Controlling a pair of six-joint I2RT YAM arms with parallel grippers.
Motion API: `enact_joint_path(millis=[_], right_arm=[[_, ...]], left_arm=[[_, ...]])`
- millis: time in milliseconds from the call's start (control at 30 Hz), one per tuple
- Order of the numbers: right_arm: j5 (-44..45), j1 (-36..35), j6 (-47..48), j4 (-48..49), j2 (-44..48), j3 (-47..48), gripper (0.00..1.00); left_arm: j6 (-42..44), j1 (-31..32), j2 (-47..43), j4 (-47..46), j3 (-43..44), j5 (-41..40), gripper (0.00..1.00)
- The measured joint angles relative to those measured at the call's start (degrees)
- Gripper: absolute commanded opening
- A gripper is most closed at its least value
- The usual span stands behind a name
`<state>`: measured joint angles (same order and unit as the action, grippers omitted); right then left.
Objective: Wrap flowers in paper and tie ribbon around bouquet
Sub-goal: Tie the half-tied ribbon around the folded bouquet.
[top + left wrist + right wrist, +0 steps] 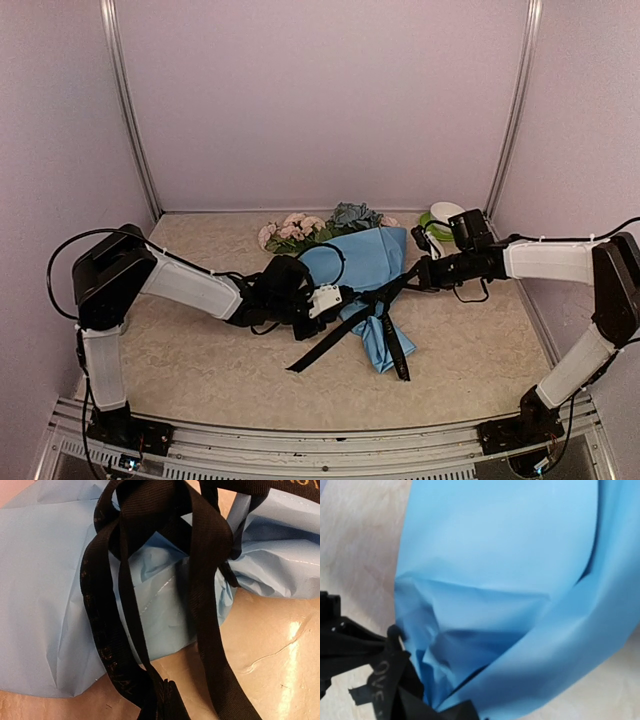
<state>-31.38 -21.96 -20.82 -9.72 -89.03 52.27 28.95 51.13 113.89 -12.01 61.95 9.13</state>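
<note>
Two arms reach inward over the tabletop (200,350) and meet at the bouquet (365,262), which lies near the middle with its wide mouth toward the far left and its gathered tail toward the near side. Its paper (45,580) looks thin and light. It should crease and crush easily and may slide on the smooth surface, so the cinched waist is probably the safest place to hold it. At the far end the flowers (300,228) poke out, soft and light, with their stems hidden inside the wrap.

Around the waist runs the ribbon (320,350), flat, floppy and loose in its loops, with two ends trailing toward the near side. It likely handles best when pinched on a strand close to the waist and kept taut.

Fully closed, the right pincer (418,272) has a strand stretched from the waist. Also closed, the left pincer (342,297) sits just left of the waist. Ribbon strands bunch at the bottom edge of its wrist view, so it appears to grip them, though its fingers are not distinguishable.

Whether a knot is formed I cannot tell. Gold lettering on the ribbon is unreadable, and a green-and-white thing (440,215) at the far right is partly blocked.
</note>
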Motion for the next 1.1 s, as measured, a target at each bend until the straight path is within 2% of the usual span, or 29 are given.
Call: enact_joint_path(millis=[400,700,800,1100], right_arm=[[2.54,6.03,-1.01,1.05,0.33,-5.31,0.00],[2.64,7.41,-0.92,0.59,0.59,-9.29,0.00],[-1.05,7.48,-0.26,1.14,0.57,-9.62,0.20],[-5.27,7.48,0.59,1.09,1.66,-9.73,0.69]], left_arm=[[-4.11,0.00,-5.70,1.22,-7.02,-4.11,0.00],[-10.86,-0.66,-3.78,7.69,-4.68,-8.81,0.00],[-11.89,-0.87,-3.78,7.82,-4.59,-9.01,0.00],[-11.52,-0.17,-3.78,7.61,-4.59,-9.11,0.00]])
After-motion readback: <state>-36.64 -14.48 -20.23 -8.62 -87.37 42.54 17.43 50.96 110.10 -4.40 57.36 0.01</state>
